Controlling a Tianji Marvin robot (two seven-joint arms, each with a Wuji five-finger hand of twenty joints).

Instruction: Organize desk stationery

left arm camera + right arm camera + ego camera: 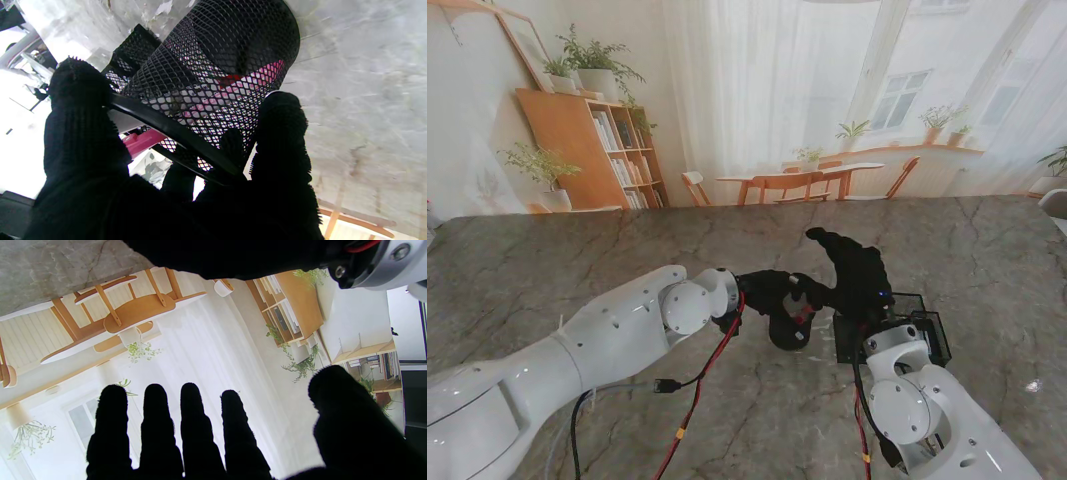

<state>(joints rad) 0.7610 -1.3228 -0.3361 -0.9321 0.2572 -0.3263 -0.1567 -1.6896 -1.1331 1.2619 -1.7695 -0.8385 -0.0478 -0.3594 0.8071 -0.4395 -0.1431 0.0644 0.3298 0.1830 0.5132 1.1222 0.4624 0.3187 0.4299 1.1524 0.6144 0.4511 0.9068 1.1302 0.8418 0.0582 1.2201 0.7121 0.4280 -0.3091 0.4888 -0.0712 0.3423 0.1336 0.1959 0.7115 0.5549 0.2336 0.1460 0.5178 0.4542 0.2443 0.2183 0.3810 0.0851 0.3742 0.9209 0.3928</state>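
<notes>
The left hand (772, 292) has its black-gloved fingers (80, 110) wrapped around the rim of a round black mesh pen cup (220, 66). One finger is on one side of the rim and the others are on the far side, so the cup is pinched between them. The cup looks roughly upright, near the middle of the marble table and close to me. Something pink and red (233, 90) shows through the mesh – I cannot tell what it is.

The right hand (852, 270) is up in the air just right of the left hand, holding nothing. Its fingers (196, 426) are straight and a little apart.

A black mesh tray (927, 325) sits right by the right wrist.

I think the tidy-up is only partly done – the cup is grabbed, but I have not let go of it yet. No loose pens show on the table.
</notes>
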